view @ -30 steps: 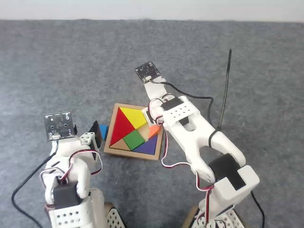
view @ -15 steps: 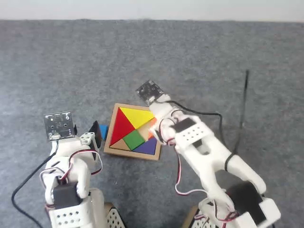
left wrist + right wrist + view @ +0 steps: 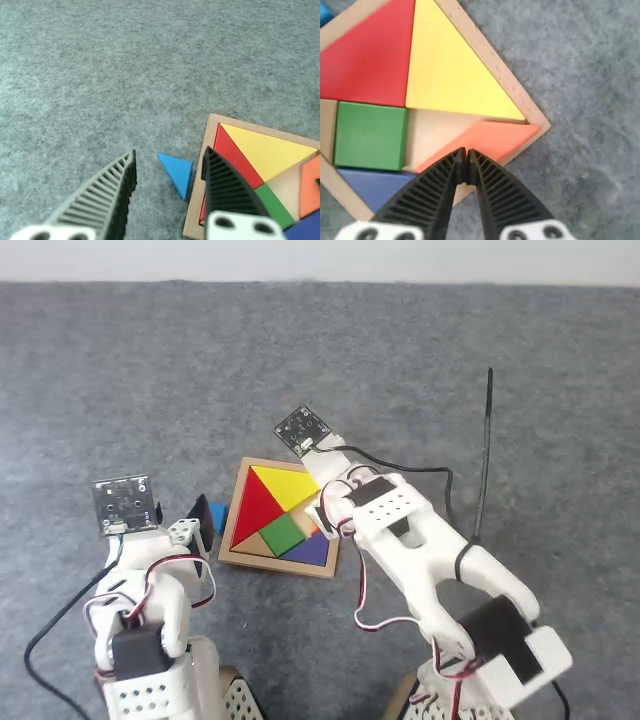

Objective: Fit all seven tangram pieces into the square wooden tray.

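The square wooden tray (image 3: 229, 530) lies between the arms and holds a red triangle (image 3: 255, 508), a yellow triangle (image 3: 285, 487), a green square (image 3: 282, 533) and a dark blue piece (image 3: 312, 550). An orange piece (image 3: 495, 139) lies at the tray's right side, one corner resting on the rim (image 3: 517, 95). My right gripper (image 3: 466, 154) is shut, its tips at that piece's edge. A small blue triangle (image 3: 176, 171) lies on the carpet just outside the tray's left rim (image 3: 200, 192). My left gripper (image 3: 171, 151) hangs open over it, a finger on each side.
Grey carpet surrounds the tray. The right arm's body (image 3: 395, 515) covers the tray's right edge in the high view. A thin black cable is fixed to that arm. Bare tray floor (image 3: 437, 132) shows between the green square and the orange piece.
The right arm shifted slightly and came down a little, its wrist now over the tray's right edge. The left arm has kept still.
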Controlling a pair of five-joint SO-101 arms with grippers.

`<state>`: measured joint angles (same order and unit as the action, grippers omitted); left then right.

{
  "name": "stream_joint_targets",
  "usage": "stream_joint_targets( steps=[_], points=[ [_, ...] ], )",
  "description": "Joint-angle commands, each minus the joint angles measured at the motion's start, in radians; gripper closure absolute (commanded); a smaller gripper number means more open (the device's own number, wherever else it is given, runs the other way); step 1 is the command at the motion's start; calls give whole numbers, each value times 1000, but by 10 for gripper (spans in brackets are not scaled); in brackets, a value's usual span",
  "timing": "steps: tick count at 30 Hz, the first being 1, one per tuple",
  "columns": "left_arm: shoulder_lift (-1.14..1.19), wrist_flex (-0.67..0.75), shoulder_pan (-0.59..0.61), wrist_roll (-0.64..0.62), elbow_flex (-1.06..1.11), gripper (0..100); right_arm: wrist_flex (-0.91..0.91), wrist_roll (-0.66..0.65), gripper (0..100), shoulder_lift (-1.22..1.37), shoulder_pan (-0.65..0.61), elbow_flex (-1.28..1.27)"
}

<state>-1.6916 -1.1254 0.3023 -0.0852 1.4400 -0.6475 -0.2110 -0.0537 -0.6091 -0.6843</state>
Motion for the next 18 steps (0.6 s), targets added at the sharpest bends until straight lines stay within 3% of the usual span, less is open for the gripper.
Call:
stream_joint_targets(
  steps=[1,5,9,18],
  points=[
    [-11,26,2,-11,-4,794,-61,-2,991,-117,-2,25],
    [-11,26,2,-12,-4,794,-81,-2,991,-266,7,-17],
    [-11,26,2,-12,-4,794,31,-2,991,-351,10,-144],
    [-11,26,2,-12,-4,794,154,-6,991,-199,10,-195]
  ],
)
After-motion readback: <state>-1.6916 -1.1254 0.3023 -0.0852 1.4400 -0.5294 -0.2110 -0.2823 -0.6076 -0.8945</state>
